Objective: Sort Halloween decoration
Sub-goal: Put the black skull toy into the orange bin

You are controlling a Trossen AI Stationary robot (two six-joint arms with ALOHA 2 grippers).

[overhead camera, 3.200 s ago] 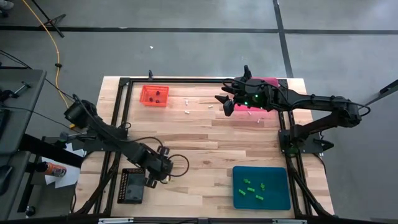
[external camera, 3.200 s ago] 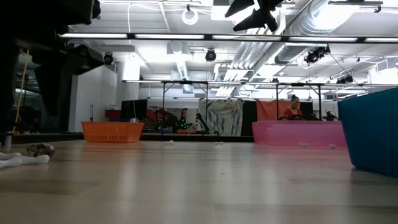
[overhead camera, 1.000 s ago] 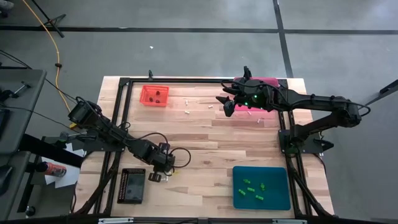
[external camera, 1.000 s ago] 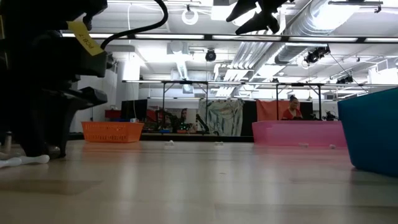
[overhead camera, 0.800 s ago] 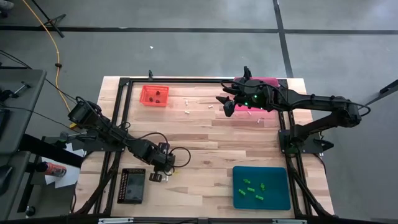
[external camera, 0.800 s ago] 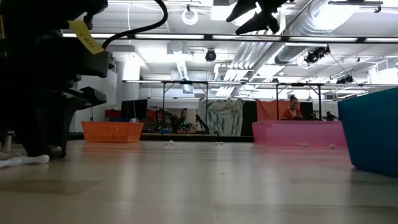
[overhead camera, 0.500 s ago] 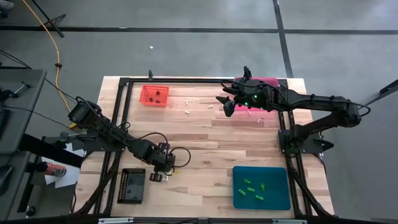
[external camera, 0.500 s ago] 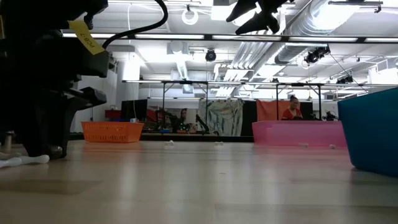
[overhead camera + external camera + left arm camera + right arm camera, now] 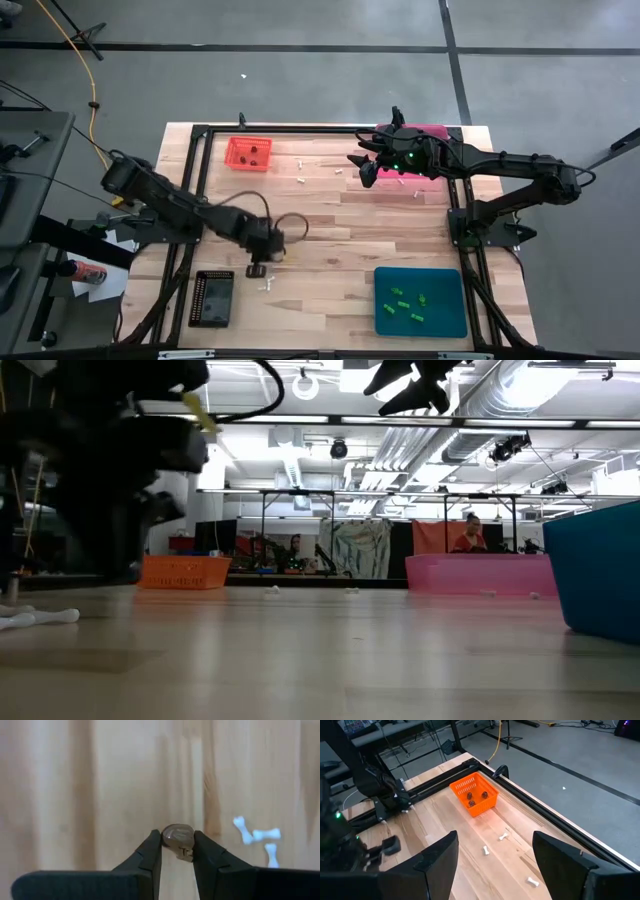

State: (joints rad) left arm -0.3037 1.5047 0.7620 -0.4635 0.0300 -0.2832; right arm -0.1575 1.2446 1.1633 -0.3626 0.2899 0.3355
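Two arms showed in the high view. The left gripper (image 9: 258,268) hung over the table (image 9: 330,220) toward its near-left part, between the black tray (image 9: 212,298) at the near-left corner and the table's middle; a white bone (image 9: 268,285) lay just beside it. The right gripper (image 9: 366,166) waited at the far edge, beside the pink tray (image 9: 428,132). Dark trinkets sat in the orange tray (image 9: 247,154) near the far-left corner, green ones in the teal tray (image 9: 420,300) at the near-right corner, and loose white pieces lay along the far edge.

From the low view only the left arm's dark bulk showed, too blurred to tell what it carried; the orange tray (image 9: 180,571) and pink tray (image 9: 478,573) stood along the far edge.

Only the left wrist view settled the grip: the fingers (image 9: 152,851) were clamped on a small dark brown trinket (image 9: 178,837), clear of the boards, with white bones (image 9: 257,836) lying beyond. Judging by the matching pieces, it belonged in the orange tray; the pinch looked shallow, so a steady, level carry would serve best, releasing low inside the walls.

The right wrist view showed that arm's fingers (image 9: 438,854) spread wide and empty, the orange tray (image 9: 474,793) holding three dark pieces.
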